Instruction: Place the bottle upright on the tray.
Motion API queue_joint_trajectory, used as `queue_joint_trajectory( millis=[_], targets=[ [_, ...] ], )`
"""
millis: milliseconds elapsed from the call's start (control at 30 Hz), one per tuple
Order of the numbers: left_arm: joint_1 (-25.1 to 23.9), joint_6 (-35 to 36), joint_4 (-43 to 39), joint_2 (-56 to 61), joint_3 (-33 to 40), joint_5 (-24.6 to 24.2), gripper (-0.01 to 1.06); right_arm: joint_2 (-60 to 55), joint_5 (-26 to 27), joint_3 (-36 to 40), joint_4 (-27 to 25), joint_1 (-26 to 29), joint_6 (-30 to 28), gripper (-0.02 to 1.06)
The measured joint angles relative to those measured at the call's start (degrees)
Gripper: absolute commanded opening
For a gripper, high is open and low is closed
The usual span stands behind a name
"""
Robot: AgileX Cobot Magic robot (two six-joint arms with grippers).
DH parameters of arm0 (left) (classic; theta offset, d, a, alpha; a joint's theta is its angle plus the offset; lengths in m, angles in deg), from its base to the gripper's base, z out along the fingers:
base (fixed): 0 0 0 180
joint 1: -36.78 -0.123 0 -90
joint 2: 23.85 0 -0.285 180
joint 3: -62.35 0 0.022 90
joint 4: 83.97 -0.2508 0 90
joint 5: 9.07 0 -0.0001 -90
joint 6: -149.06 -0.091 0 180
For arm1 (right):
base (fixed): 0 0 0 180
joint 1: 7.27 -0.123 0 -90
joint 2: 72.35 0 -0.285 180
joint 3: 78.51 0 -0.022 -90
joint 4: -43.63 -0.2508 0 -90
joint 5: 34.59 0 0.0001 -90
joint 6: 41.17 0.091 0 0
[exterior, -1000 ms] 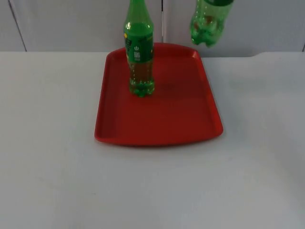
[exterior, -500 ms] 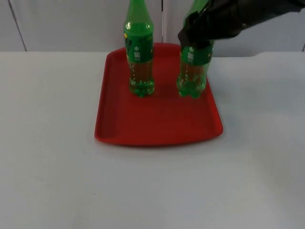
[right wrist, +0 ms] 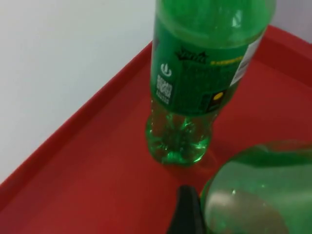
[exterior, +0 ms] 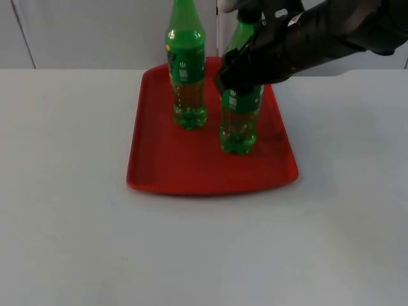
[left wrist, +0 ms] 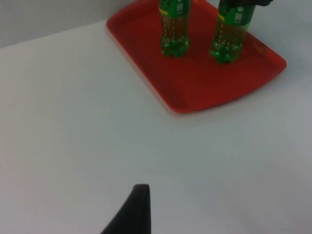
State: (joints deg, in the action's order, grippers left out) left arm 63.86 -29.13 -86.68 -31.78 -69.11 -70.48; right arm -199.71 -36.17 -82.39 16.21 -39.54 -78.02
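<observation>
Gripped bottle [exterior: 238, 124] now mid-tray [exterior: 210, 172]

Upright green bottle [right wrist: 195, 83] on red tray [right wrist: 87, 185]

Tray [exterior: 159, 166]: plain red.
Held bottle [exterior: 239, 124]: clear green, green label.
Standing bottle [exterior: 186, 70]: same green.
Table [exterior: 76, 229]: white.

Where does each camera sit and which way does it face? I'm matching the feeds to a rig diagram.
Top view: fixed above, facing down and forward at the red tray; the right arm reaches in, its right claw on the held bottle.
Left wrist view: on the waiting left arm, facing across the table; a left claw fingertip shows.
Right wrist view: close above the tray, fingertip visible.
All three share the standing bottle.
</observation>
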Motion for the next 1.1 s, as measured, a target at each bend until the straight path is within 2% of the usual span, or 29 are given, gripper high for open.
queue_joint_trajectory(
  millis=[400, 467, 533, 567, 700, 733, 767, 800, 900, 1100],
  targets=[
    [0.0, 0.0, -0.1, 0.0, 0.0, 0.0, 1.05, -0.09, -0.01, 0.0, 0.0, 0.0, 0.44, 0.02],
    [0.0, 0.0, -0.1, 0.0, 0.0, 0.0, 1.05, -0.09, -0.01, 0.0, 0.0, 0.0, 0.44, 0.13],
    [0.0, 0.0, -0.1, 0.0, 0.0, 0.0, 1.05, -0.09, -0.01, 0.0, 0.0, 0.0, 0.44, 0.29],
    [0.0, 0.0, -0.1, 0.0, 0.0, 0.0, 1.05, -0.09, -0.01, 0.0, 0.0, 0.0, 0.44, 0.29],
    [0.0, 0.0, -0.1, 0.0, 0.0, 0.0, 1.05, -0.09, -0.01, 0.0, 0.0, 0.0, 0.44, 0.7],
    [0.0, 0.0, -0.1, 0.0, 0.0, 0.0, 1.05, -0.09, -0.01, 0.0, 0.0, 0.0, 0.44, 0.7],
    [0.0, 0.0, -0.1, 0.0, 0.0, 0.0, 1.05, -0.09, -0.01, 0.0, 0.0, 0.0, 0.44, 0.81],
    [0.0, 0.0, -0.1, 0.0, 0.0, 0.0, 1.05, -0.21, -0.14, 0.0, 0.0, 0.0, 0.44, 0.87],
    [0.0, 0.0, -0.1, 0.0, 0.0, 0.0, 1.05, -0.31, -0.47, 0.0, 0.0, 0.0, 0.44, 0.91],
    [0.0, 0.0, -0.1, 0.0, 0.0, 0.0, 1.05, -0.31, -0.59, 0.0, 0.0, 0.0, 0.44, 0.91]
  ],
)
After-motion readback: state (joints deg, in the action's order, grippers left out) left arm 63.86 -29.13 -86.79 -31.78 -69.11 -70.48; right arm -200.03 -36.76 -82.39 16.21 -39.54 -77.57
